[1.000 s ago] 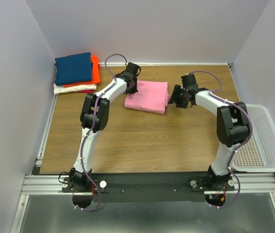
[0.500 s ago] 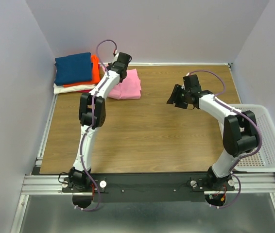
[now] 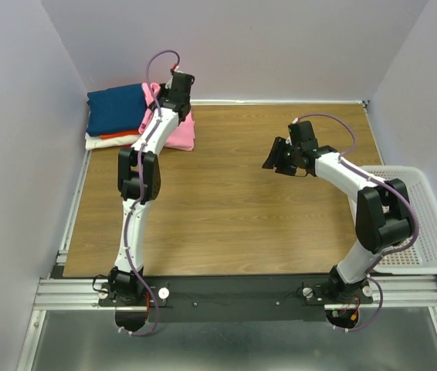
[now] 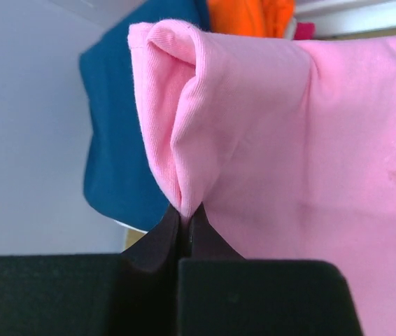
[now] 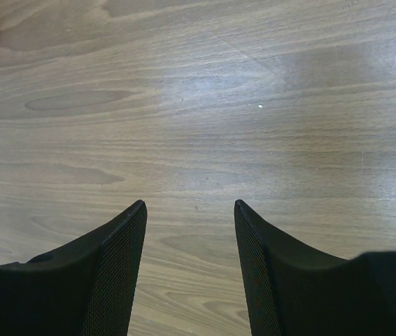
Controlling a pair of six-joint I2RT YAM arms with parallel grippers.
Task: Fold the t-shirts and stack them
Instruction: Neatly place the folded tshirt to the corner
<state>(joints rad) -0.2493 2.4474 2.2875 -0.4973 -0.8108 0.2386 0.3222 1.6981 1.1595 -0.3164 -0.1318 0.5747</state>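
now, left pincer (image 4: 184,211) clamped on pink t-shirt (image 4: 310,140) at the stack (image 3: 115,112), right pincer (image 5: 189,208) open above table (image 5: 254,105)

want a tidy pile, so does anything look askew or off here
The pink shirt lies askew: it only overlaps one edge of the stack, slumping off the navy shirt toward the table, with a fold bunched in the shut left pincer. Nothing looks torn or spilled.
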